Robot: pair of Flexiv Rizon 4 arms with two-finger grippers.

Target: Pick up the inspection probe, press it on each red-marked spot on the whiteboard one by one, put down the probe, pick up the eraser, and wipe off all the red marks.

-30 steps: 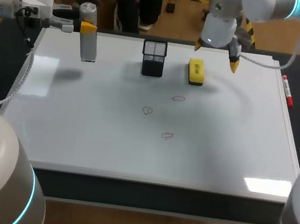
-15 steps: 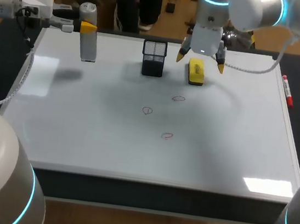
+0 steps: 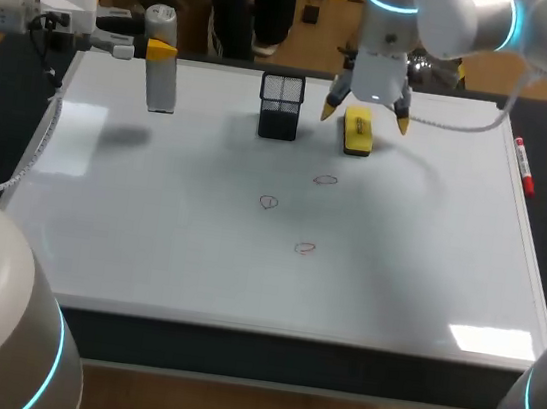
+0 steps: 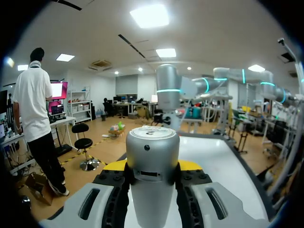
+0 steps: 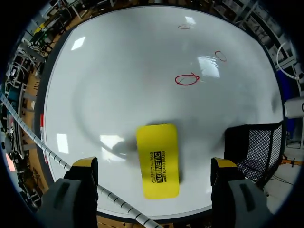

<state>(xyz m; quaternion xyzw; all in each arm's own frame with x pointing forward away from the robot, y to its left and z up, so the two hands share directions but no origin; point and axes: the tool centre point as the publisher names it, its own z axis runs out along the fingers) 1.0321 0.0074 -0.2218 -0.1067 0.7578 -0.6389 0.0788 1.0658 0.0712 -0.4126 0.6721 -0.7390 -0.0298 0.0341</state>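
The inspection probe (image 3: 160,74), a grey cylinder, hangs upright over the whiteboard's (image 3: 195,265) far left corner. My left gripper (image 3: 153,48) is shut on it; in the left wrist view the probe (image 4: 152,180) fills the space between the fingers of that gripper (image 4: 152,165). The yellow eraser (image 3: 357,133) lies flat at the far middle of the board. My right gripper (image 3: 366,117) hovers open just above it, one finger on each side, and the right wrist view shows the eraser (image 5: 157,159) under the gripper (image 5: 154,164). Three red marks (image 3: 326,180) (image 3: 269,202) (image 3: 305,248) sit mid-board.
A black mesh cup (image 3: 280,106) stands just left of the eraser, close to the right gripper's finger. A red marker (image 3: 524,165) lies along the board's right edge. The same red marks (image 5: 186,79) show ahead of the right gripper.
My right gripper has swung left from beside the eraser, turned, and come down to straddle it. The left arm and probe have not moved.
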